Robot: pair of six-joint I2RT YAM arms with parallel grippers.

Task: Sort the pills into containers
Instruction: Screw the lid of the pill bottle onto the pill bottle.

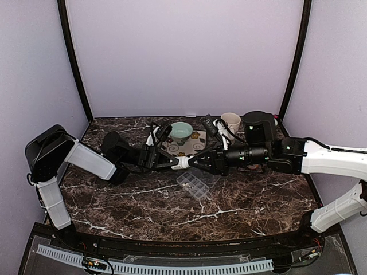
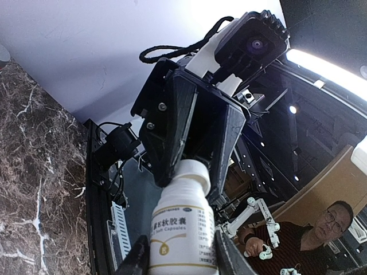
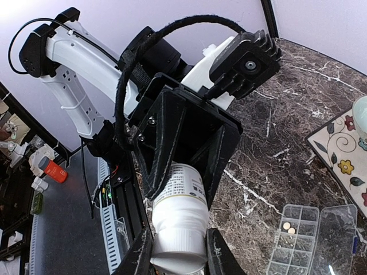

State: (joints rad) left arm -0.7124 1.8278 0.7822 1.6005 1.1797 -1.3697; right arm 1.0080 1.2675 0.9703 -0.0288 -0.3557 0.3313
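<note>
While the left gripper (image 2: 182, 253) clamps the bottle (image 2: 180, 226) by its body and the right gripper (image 3: 179, 255) pinches its cap (image 3: 179, 232), the open box (image 1: 194, 186) lies on the table (image 1: 258, 200) just beneath them, pills (image 3: 288, 228) inside.

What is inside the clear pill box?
The open pill box shows two pale pills in one compartment. What the other compartments hold is too faint to tell; the box's lower end is cropped.

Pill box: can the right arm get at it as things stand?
Probably not yet. The right gripper is shut on the cap of the white bottle, while the left gripper holds its body. The pill box itself lies open close by, nothing over it.
</note>
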